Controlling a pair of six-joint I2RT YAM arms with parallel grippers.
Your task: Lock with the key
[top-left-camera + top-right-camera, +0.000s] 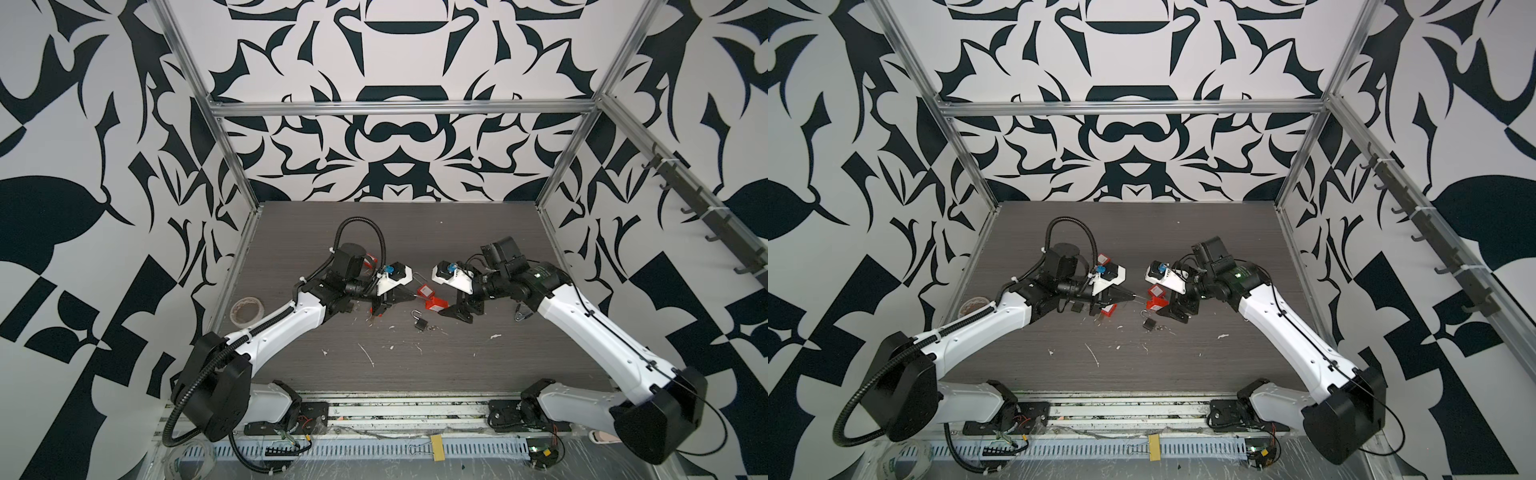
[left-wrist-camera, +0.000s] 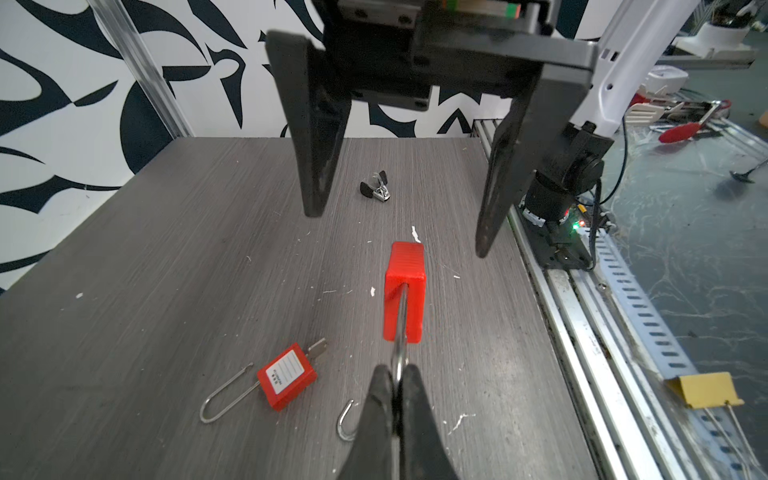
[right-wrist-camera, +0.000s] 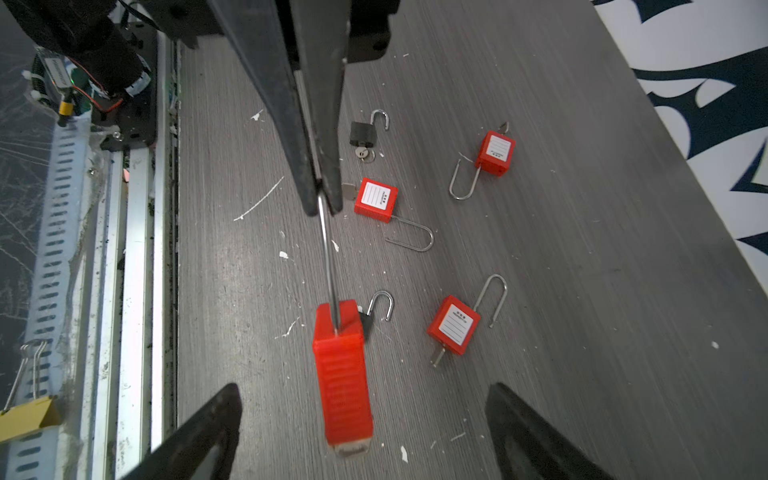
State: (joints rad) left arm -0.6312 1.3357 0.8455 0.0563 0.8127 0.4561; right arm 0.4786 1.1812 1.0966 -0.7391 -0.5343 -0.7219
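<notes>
Left hand (image 2: 397, 370) clamps the red padlock (image 2: 405, 286) by its shackle (image 3: 328, 249); right hand (image 2: 397, 232) stands spread wide near its body.

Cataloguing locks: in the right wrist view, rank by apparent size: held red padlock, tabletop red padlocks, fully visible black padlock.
1. Held red padlock (nearest camera, so unsure).
2. Tabletop red padlocks, alike.
3. Black padlock.

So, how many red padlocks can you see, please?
4 red padlocks: one in the left gripper; on the table, one beside it, one farther back, one nearer the right gripper.
</notes>
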